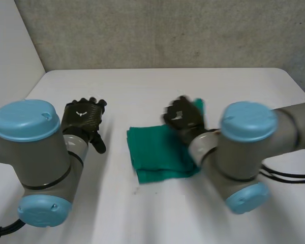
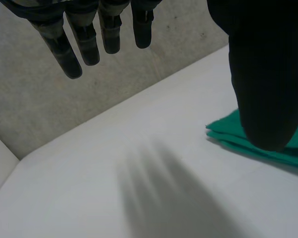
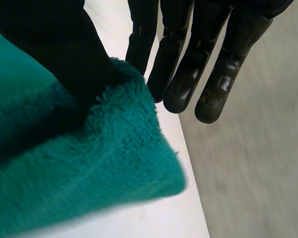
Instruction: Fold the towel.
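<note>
Fingers (image 2: pixel 89 47) of the left hand (image 1: pixel 84 119) are hanging straight and slightly spread above the white table (image 1: pixel 142 81), holding nothing, the hand hovering apart from the towel (image 1: pixel 157 152), to its left. The green towel is lying folded in layers near the middle of the table. The right hand (image 1: pixel 185 119) is reaching over the towel's far right corner. Its thumb (image 3: pixel 64 54) is pinching the fluffy corner against the fingers, and the corner is standing raised off the table.
</note>
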### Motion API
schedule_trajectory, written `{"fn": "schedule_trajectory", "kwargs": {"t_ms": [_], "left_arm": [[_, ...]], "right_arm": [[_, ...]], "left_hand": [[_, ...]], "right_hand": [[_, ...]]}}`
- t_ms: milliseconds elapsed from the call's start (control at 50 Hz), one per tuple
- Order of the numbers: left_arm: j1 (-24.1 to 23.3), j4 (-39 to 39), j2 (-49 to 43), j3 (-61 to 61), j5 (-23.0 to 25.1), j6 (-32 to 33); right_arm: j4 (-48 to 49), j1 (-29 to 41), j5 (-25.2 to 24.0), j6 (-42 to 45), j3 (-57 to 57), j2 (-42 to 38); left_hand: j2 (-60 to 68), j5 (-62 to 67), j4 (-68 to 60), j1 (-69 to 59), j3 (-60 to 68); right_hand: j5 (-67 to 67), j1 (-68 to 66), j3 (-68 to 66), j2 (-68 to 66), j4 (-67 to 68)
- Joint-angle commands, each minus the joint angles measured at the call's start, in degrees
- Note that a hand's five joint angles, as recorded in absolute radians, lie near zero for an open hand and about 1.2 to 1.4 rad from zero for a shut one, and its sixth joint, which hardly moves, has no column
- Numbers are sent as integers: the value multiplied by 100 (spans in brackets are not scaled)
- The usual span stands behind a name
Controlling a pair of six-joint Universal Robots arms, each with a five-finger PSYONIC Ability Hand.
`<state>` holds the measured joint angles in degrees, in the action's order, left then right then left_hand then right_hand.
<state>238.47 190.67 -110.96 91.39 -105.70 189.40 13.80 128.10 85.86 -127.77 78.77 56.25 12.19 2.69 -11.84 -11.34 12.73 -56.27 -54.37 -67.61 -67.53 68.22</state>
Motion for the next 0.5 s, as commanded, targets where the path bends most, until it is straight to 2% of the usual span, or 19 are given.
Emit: {"fn": "schedule_trajectory", "kwargs": {"t_ms": [20,60,80,100,120,140,160,180,240,260,280,300,340,380,440,500], "left_arm": [[68,5,189,36,-3,-17],[77,5,197,54,-3,-17],[86,14,197,45,6,-8],[86,14,197,45,6,-8],[86,14,197,45,6,-8],[77,14,197,28,15,-8],[77,23,189,-16,15,-8],[77,23,189,-16,15,-8],[16,75,110,-208,32,-52],[-2,76,92,-288,50,-78],[-19,76,40,-445,85,-174],[-20,76,39,-447,85,-175],[-133,67,-127,-691,216,-402],[-361,49,-303,-982,383,-666],[-520,6,-548,-1280,611,-903],[-687,-196,-1066,-1711,980,-1194]], "right_arm": [[-17,785,-1367,42,-125,-588],[-35,804,-1527,25,-99,-598],[-70,778,-1502,-54,-81,-580],[-87,760,-1467,-81,-64,-554],[-88,760,-1467,-81,-63,-554],[-96,708,-1345,-177,-46,-510],[-105,664,-1178,-378,-28,-431],[-105,568,-1020,-728,-2,-204],[-96,374,-940,-1204,68,139],[-53,130,-922,-1798,155,428],[-52,127,-922,-1804,156,431],[-35,-334,-922,-3179,243,744],[-44,-444,-939,-3526,227,773],[-140,-715,-974,-4347,174,800],[-481,-988,-1079,-4861,8,748],[-1070,-1103,-1273,-4845,-230,528]], "left_hand": [[-214,-264,180,130,-268],[-214,-264,180,130,-268],[-214,-264,180,130,-268],[-214,-264,180,130,-268],[-214,-264,180,130,-268],[-214,-264,180,130,-268],[-214,-264,180,130,-268],[-214,-264,180,130,-268],[-214,-264,180,130,-268],[-214,-264,180,130,-268],[-198,-247,163,113,-252],[-198,-247,163,113,-252],[-131,-180,96,46,-185],[-47,-96,12,-38,-101],[20,-29,-55,-105,-34],[71,22,-106,-156,17]], "right_hand": [[-1373,-2563,-1239,-1247,1178],[-1279,-2469,-1145,-1153,1084],[1353,163,1487,1479,-1548],[2611,1421,2746,2738,-2807],[2624,1434,2759,2750,-2819],[4256,3066,4391,4383,-4451],[4755,3565,4890,4882,-4951],[5010,3820,5145,5137,-5205],[5414,4224,5549,5541,-5609],[5627,4437,5761,5753,-5822],[5627,4437,5761,5753,-5822],[5627,4437,5761,5753,-5822],[5627,4437,5761,5753,-5822],[5627,4437,5761,5753,-5822],[5627,4437,5761,5753,-5822],[5627,4437,5761,5753,-5822]]}}
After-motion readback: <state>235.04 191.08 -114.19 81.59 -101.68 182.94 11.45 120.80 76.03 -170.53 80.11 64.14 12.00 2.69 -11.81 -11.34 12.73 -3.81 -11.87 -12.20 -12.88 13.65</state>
